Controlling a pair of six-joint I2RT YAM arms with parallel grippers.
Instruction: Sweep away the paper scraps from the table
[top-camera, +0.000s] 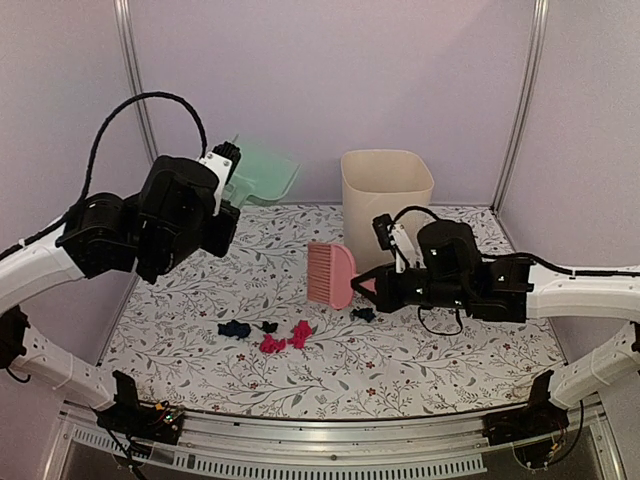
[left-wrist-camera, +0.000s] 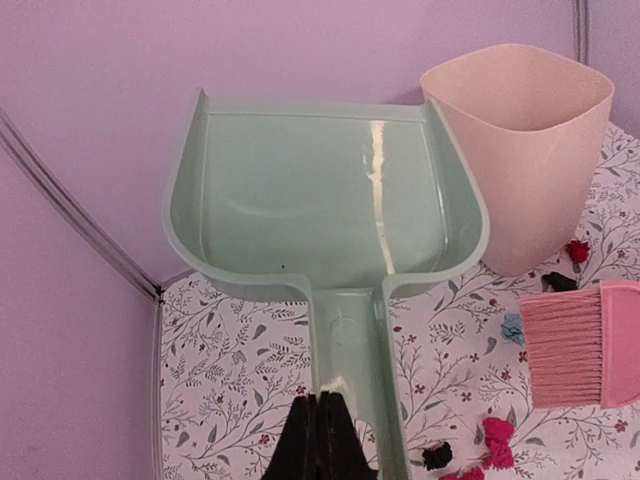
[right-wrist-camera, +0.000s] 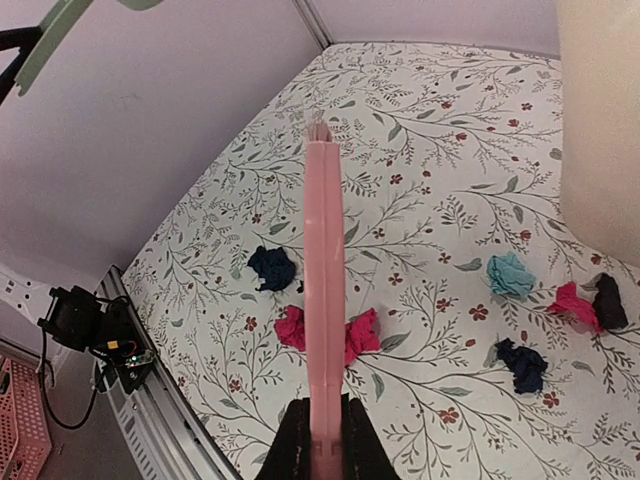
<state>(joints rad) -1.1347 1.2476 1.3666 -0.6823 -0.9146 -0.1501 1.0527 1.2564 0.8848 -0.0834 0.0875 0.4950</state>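
Observation:
Paper scraps lie on the table (top-camera: 420, 365): a navy wad (top-camera: 234, 328), a small black one (top-camera: 268, 326), two magenta wads (top-camera: 272, 344) (top-camera: 300, 333), and a dark one (top-camera: 363, 313) by the brush. The right wrist view adds a teal wad (right-wrist-camera: 510, 275) and several more near the bin. My left gripper (top-camera: 224, 162) (left-wrist-camera: 325, 400) is shut on the handle of the mint-green dustpan (top-camera: 262, 172) (left-wrist-camera: 320, 195), held in the air at the back left. My right gripper (top-camera: 366, 286) (right-wrist-camera: 325, 415) is shut on the pink brush (top-camera: 330, 272) (right-wrist-camera: 325, 250), held above the magenta wads.
A cream bin (top-camera: 388, 195) (left-wrist-camera: 525, 140) stands at the back, just right of the brush. Lilac walls close off the back and sides. A metal rail (top-camera: 320, 440) runs along the near edge.

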